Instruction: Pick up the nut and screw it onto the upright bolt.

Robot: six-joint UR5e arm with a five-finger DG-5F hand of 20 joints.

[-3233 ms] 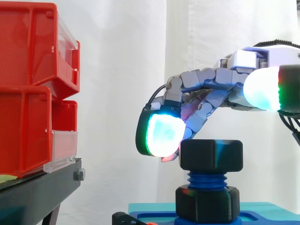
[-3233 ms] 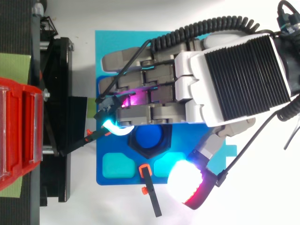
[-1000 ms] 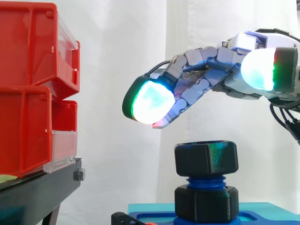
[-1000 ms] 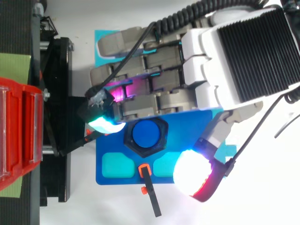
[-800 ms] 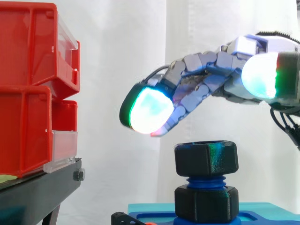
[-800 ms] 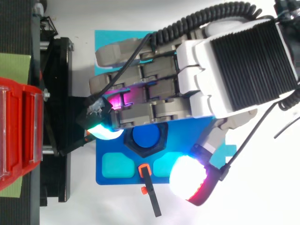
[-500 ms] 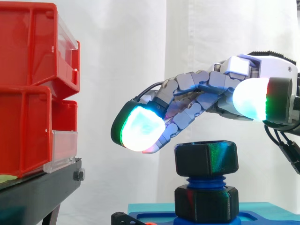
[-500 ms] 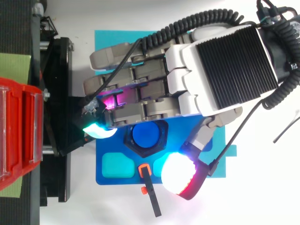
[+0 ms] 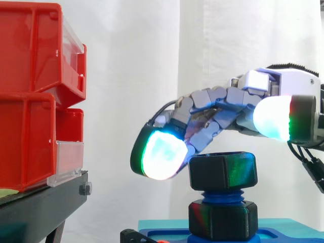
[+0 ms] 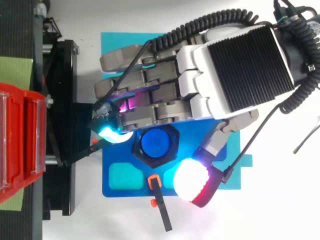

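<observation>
Hand [image 9: 223, 104] is hovering low over the nut [image 9: 223, 171], fingers loosely extended and gripping nothing. One glowing fingertip [image 9: 161, 156] is hanging just beside the nut's left face; the thumb pad [image 9: 273, 117] is standing apart, above and to the right. Nut is sitting on the upper threads of the upright blue bolt [image 10: 155, 144], which is rising from a blue fixture plate [image 10: 108, 165]. Red bins [image 9: 30, 96] are standing well to the left.

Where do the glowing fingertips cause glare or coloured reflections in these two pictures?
Side view: the pad nearest the nut glows almost white in its middle, and green and cyan glints lie on the nut's black face. Top view: the thumb pad is washed out white; magenta light shows under the hand.
</observation>
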